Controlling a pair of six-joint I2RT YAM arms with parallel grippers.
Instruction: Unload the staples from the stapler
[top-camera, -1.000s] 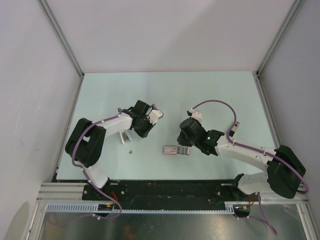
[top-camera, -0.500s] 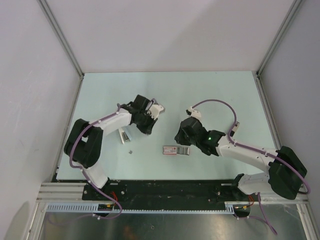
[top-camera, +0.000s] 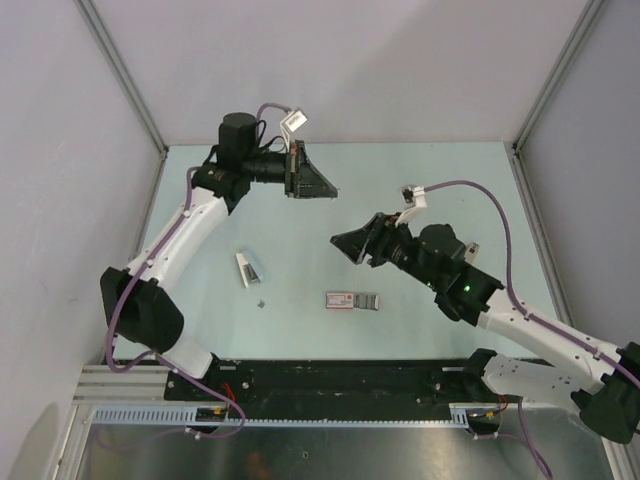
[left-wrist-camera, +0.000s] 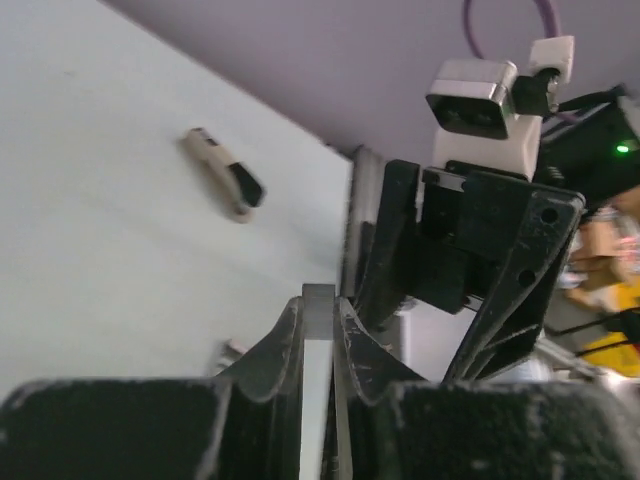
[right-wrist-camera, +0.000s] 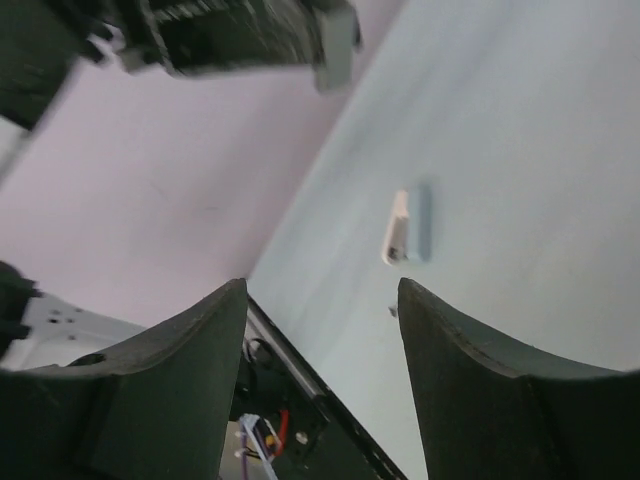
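Two claws hang raised: left claw (top-camera: 328, 191) closed, right claw (top-camera: 340, 243) spread. Small red-and-grey stapler (top-camera: 353, 300) seems light, rigid; pinch its long sides.

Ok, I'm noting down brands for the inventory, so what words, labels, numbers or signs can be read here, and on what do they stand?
No text can be read in any of the three views.
The stapler has a pale patch on its red end that may be a label: too small to read.
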